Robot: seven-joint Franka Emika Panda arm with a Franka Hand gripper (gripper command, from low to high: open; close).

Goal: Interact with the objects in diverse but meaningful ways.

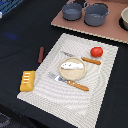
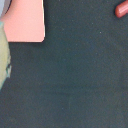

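Dark tabletop [image 1: 20, 30], draped with a pale striped placemat [image 1: 105, 75]; behind it, a brown board [image 1: 107, 31] carrying two grey pots [image 1: 96, 14] and part of a light bowl [image 1: 124, 19].

On the mat: tan round plate [image 1: 73, 70] near the middle, white fish-shaped piece [image 1: 71, 64] lying on it, long axis running across the plate toward the exterior view's right. Red tomato [image 1: 97, 51] beyond the plate, toward the exterior view's right. Orange-handled utensil [image 1: 91, 60] between tomato and plate, long axis slanting down toward the exterior view's right. Second orange-handled utensil [image 1: 70, 82] just in front of the plate, metal end toward the exterior view's left, handle toward the right. Yellow-orange ridged bread block [image 1: 27, 80] at the mat's near corner on the exterior view's left, upright on its long axis, half off the edge. Reddish-brown sausage stick [image 1: 41, 54] off the mat on the dark cloth, long axis pointing away from the camera.

Gripper: spread open. Wrist view: mostly dark cloth, a pink sheet corner [image 2: 25, 22], a red rounded end [image 2: 121, 9] at the frame edge, identity uncertain.

Risks, as judgement: bread block likely to tip off the mat edge if nudged; tomato likely to roll if pinched off-centre; thin fish piece hard to lift flat from the plate, liable to drag the plate along.
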